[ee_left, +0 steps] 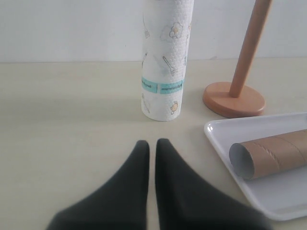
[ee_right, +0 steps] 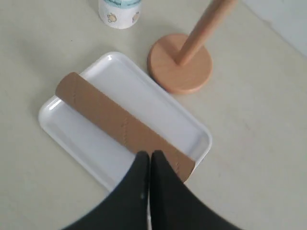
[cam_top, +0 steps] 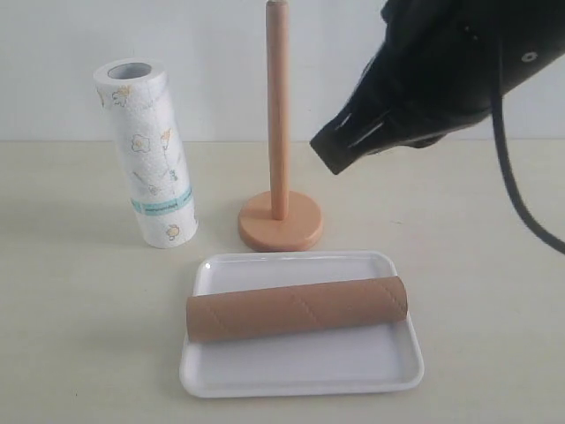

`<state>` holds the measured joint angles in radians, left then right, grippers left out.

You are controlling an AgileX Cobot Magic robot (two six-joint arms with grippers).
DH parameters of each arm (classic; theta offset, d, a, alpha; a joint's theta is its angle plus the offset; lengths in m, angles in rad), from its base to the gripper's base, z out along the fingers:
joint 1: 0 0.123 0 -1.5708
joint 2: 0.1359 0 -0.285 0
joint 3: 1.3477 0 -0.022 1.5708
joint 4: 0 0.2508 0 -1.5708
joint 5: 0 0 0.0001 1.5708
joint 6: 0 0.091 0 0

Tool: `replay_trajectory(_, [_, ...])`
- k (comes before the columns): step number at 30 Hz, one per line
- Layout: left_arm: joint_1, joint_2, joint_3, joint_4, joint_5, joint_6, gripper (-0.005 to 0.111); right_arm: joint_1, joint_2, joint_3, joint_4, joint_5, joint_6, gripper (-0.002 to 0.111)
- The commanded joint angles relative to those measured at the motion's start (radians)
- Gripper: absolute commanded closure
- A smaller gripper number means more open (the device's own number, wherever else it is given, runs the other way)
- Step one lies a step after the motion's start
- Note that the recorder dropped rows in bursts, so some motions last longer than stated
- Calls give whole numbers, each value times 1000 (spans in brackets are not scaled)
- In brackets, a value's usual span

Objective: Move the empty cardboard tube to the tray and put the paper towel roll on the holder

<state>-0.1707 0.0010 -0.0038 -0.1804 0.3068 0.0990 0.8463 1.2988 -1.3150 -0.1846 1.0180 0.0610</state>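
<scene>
Nearest the worktop's (cam_top: 79, 336) front edge, the white tray (cam_top: 300, 367) carries the empty cardboard tube (cam_top: 296, 309) lying across it. Behind stand the wooden holder (cam_top: 279, 225) and, leftward, the paper towel roll (cam_top: 150, 159) on end. Left tool (ee_left: 152, 146) and right tool (cam_top: 334, 157) are both pressed together, holding nothing.

table (cam_top: 79, 353): cream, matte (faint shadows) | wall (cam_top: 203, 53): plain white, meets table at rear edge
</scene>
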Motion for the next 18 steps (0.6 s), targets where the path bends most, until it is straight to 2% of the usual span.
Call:
replay_trajectory(1, [0, -1, 4, -7, 0, 4, 103, 0, -10, -4, 23, 62, 121, 108])
replay_trajectory(18, [0, -1, 4, -7, -2, 4, 103, 0, -10, -4, 19, 62, 123, 108])
